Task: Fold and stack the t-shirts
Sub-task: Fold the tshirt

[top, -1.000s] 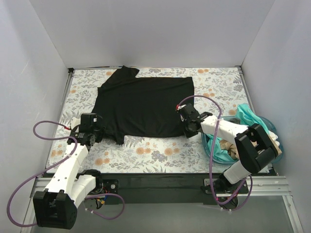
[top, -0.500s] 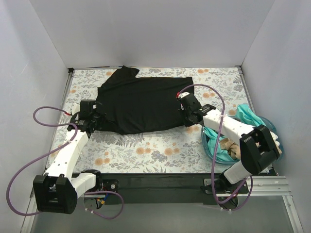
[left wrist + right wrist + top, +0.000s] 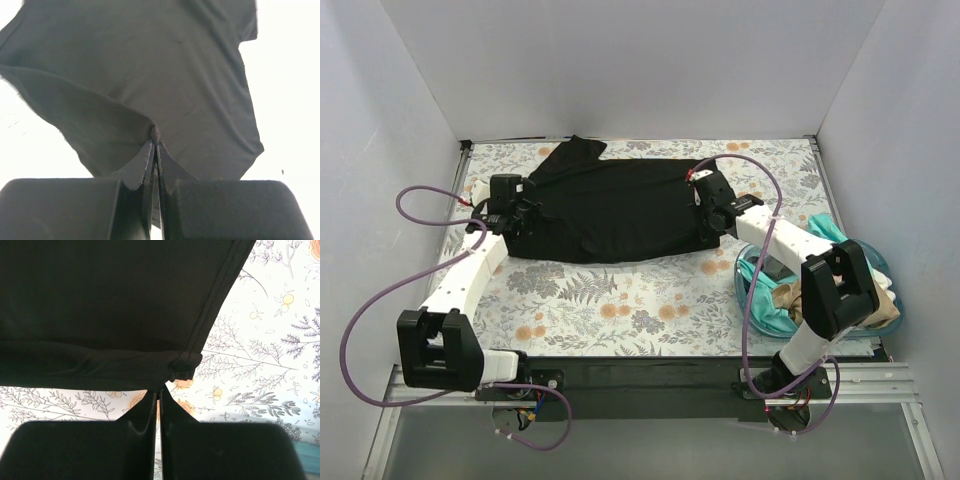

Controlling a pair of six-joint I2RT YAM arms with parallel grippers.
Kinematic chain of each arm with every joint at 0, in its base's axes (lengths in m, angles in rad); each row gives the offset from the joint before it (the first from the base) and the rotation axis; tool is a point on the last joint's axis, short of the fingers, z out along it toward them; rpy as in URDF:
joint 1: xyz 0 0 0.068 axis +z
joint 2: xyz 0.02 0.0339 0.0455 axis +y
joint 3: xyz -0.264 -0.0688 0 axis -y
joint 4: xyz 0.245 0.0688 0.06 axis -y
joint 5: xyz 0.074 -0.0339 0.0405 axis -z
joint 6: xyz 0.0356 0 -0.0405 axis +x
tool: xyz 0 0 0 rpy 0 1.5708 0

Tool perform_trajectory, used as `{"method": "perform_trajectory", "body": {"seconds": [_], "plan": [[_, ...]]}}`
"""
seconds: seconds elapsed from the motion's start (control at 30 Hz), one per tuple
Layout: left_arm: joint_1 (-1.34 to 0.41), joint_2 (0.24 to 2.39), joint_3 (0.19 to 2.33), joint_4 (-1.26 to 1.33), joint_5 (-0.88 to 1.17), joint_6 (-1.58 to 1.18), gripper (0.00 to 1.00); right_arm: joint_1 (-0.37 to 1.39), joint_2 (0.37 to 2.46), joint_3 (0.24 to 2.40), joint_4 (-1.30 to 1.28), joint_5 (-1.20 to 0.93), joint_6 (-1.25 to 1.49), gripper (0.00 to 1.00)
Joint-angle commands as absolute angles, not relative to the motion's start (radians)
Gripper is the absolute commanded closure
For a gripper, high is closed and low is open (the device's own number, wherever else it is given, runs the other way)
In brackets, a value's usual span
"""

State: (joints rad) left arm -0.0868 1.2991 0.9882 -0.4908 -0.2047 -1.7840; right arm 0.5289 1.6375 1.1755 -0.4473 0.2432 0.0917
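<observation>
So from the top camera, the black t-shirt (image 3: 610,205) is lying across the far half of the floral table (image 3: 620,300), stretched left to right, with one sleeve poking out towards the back left corner. The left end effector (image 3: 517,228) is at the shirt's left end and the right end effector (image 3: 709,232) is at its right end, both right on the cloth. Over on the right there's a blue tub (image 3: 745,290) with a teal t-shirt (image 3: 830,235) spilling over the rim and a tan one (image 3: 788,298) bunched up inside. On the left wrist cam, the fingers (image 3: 135,172) are pressed together with a little nub of black fabric pinched at the tips, and a flap of the shirt runs from there over the layer underneath. On the right wrist cam it's the same deal: fingers (image 3: 140,410) are closed tight on a bunched-up corner of the hem, the stitched side edge runs up and away to the right, and you can see the flower print past the edge of the cloth.
</observation>
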Motion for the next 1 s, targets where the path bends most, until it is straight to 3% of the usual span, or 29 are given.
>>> {"method": "perform_trajectory", "body": {"seconds": [0.0,0.27,0.87,0.97], "plan": [[-0.083,1.33,1.063,-0.459,-0.255,-1.766,1.0,0.497,1.666,1.253,-0.443,0.224,0.069,0.99],[-0.068,1.446,1.16,-0.405,-0.31,-1.726,1.0,0.453,1.758,1.339,-0.445,0.167,0.052,0.99],[-0.041,1.825,1.399,-0.201,-0.218,-1.48,1.0,0.368,1.948,1.489,-0.449,0.129,0.026,0.99],[-0.041,1.885,1.443,-0.206,-0.247,-1.44,1.0,0.359,1.977,1.517,-0.449,0.133,0.014,0.94]]}}
